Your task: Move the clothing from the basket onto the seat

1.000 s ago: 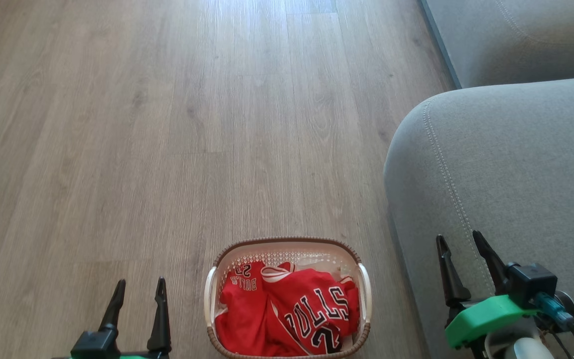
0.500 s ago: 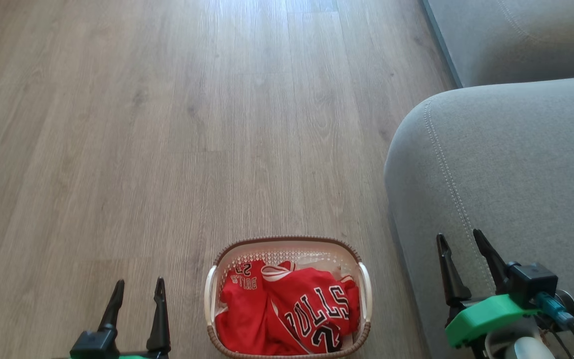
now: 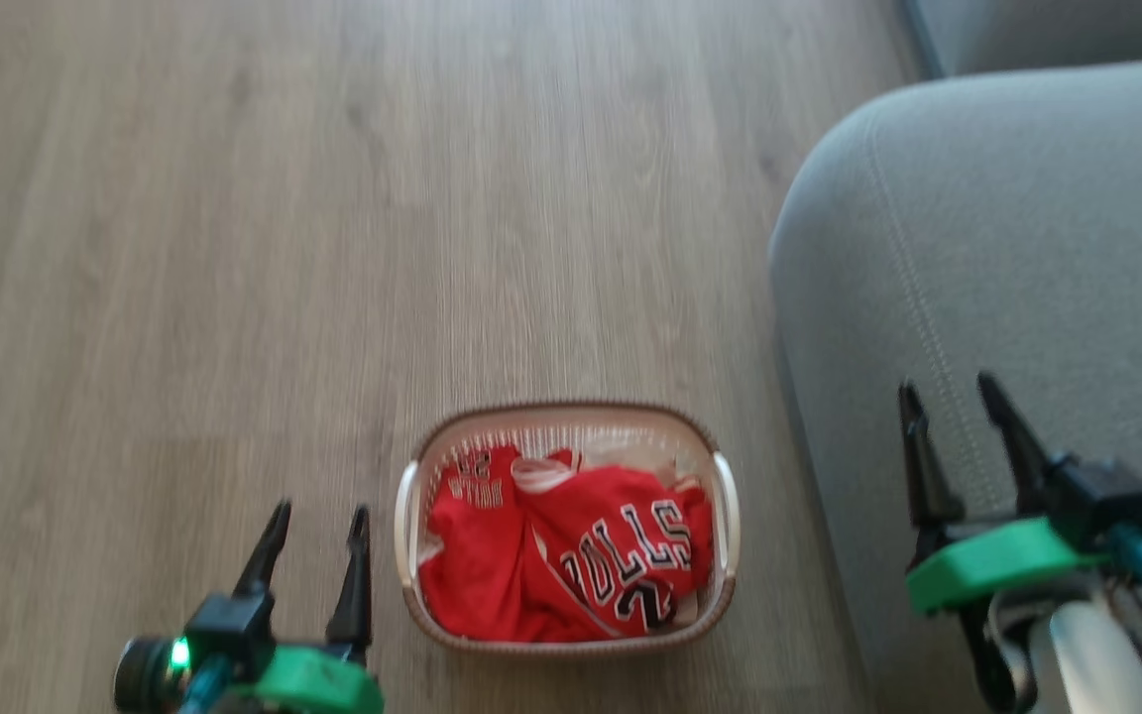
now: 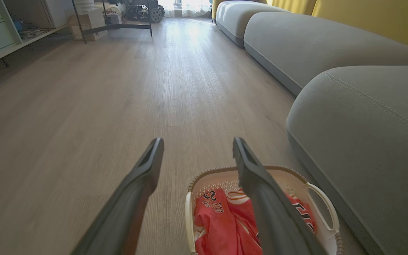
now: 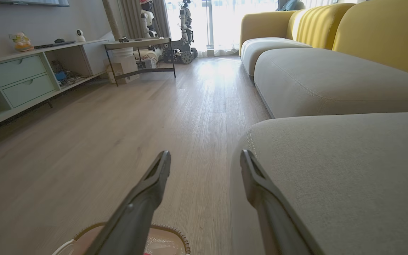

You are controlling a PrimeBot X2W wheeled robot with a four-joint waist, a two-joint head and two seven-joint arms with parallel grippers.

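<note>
While left claw (image 3: 321, 508) gapes, clothing (image 3: 571, 555) in basket (image 3: 571, 405) beside it.

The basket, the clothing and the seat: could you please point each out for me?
basket (image 3: 571, 434): head view, far inner wall.
clothing (image 3: 492, 575): head view, red fabric.
seat (image 3: 1027, 248): head view, top surface.

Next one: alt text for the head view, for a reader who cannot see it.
A cream basket holding red clothing stands on a wood floor, just left of a large grey seat. The left gripper is open beside the basket's left side, the right gripper open in front of the seat; neither holds anything.
</note>
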